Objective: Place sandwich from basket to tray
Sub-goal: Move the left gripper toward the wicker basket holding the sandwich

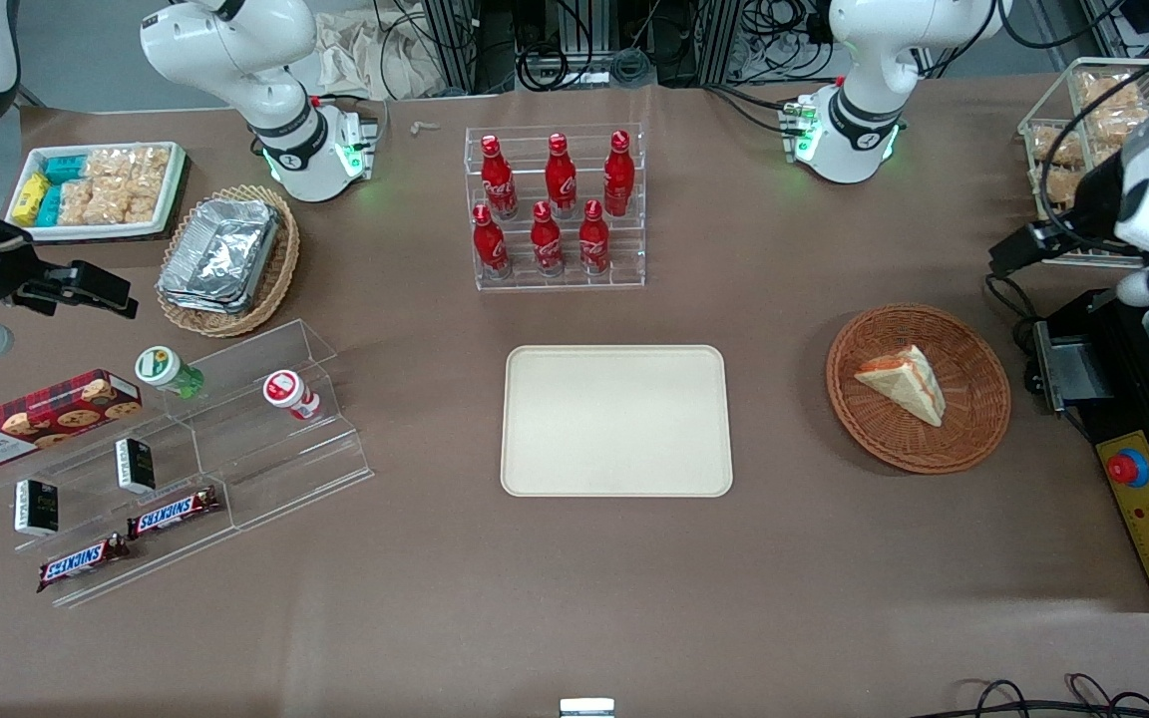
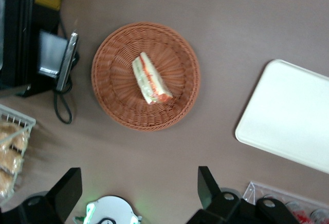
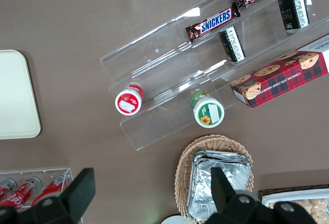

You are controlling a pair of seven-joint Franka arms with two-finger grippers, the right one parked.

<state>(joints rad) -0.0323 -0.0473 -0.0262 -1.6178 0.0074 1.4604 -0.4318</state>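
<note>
The sandwich [image 1: 904, 383] [image 2: 150, 79] is a pale bread wedge with orange-red and green filling. It lies in the round reddish-brown wicker basket [image 1: 973, 439] [image 2: 115, 100], toward the working arm's end of the table. The cream-beige tray [image 1: 617, 420] [image 2: 288, 116] lies bare at the table's middle, beside the basket. My left gripper [image 1: 1021, 249] [image 2: 138, 187] hangs high above the table, a little farther from the front camera than the basket. It is open, with its fingers [image 2: 204, 184] wide apart and nothing between them.
A clear rack of red bottles [image 1: 555, 204] stands farther from the front camera than the tray. Beside the basket sit a black control box with a red button [image 1: 1129, 467] and a wire basket of snacks [image 1: 1083, 130]. Acrylic shelves of snacks [image 1: 186, 449] lie toward the parked arm's end.
</note>
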